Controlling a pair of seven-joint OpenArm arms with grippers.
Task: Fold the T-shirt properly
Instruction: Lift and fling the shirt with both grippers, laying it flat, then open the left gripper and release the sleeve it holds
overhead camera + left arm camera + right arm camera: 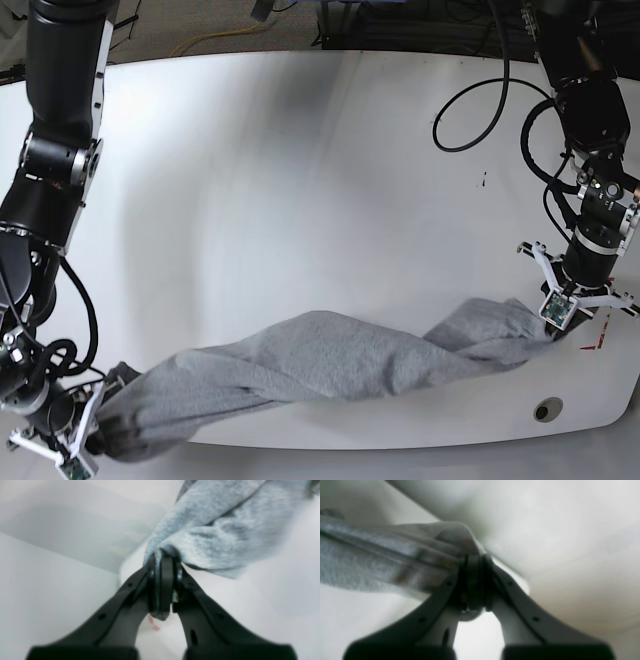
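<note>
- The T-shirt (320, 365) is stretched across the near part of the white counter (300, 180) as a twisted, rope-like band, running from the near left corner of the base view toward the right edge.
- The fabric is judged to be light, soft and limp: it sags and twists between its two held ends and cannot keep a shape unsupported. It is probably not slippery, and no fragility is expected.
- Hold is best taken at corners or along a hem or shoulder seam, where bunched layers give the jaws something to bite; the twist would likely have to be shaken out before a flat fold can be laid.
- The left gripper (162, 562) is clenched on a bunched end of the cloth, the fabric being pinched between its black jaws.
- The right gripper (475, 562) is likewise clamped on the opposite end, with gathered pleats drawn taut away from it.
- No lettering can be made out on the shirt.
</note>
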